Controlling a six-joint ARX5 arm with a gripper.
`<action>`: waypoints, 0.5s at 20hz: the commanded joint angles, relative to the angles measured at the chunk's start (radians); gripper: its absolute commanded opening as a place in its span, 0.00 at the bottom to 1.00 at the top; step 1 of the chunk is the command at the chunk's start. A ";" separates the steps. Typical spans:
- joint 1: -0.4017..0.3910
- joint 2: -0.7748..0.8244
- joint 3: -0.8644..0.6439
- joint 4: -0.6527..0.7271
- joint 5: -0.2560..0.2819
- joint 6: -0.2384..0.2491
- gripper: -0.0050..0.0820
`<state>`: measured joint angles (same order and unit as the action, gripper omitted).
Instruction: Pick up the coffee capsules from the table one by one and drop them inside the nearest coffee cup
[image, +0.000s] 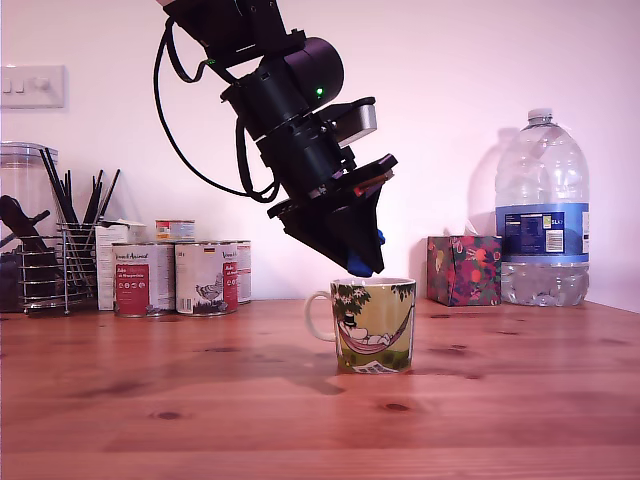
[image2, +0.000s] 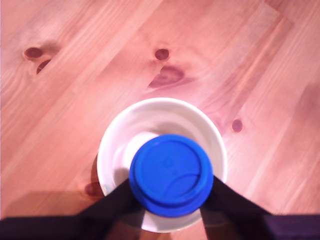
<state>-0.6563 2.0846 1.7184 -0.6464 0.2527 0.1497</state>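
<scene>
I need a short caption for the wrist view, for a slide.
Gripper holding a blue coffee capsule directly above the open white mug on the wooden table.

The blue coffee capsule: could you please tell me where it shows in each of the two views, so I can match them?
Exterior view: only an edge of the blue coffee capsule shows at the gripper tips, just above the mug's rim.
Wrist view: the capsule fills the lower middle, its flat face to the camera, held between the dark fingers over the mug's opening.
Shared landmark: the coffee mug.
</scene>
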 joint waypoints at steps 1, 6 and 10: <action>0.000 0.031 -0.005 0.016 0.000 0.008 0.71; -0.001 0.031 -0.005 0.047 0.001 0.007 0.79; -0.001 0.030 -0.005 0.056 0.001 0.007 0.72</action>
<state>-0.6563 2.0846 1.7184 -0.5980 0.2527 0.1501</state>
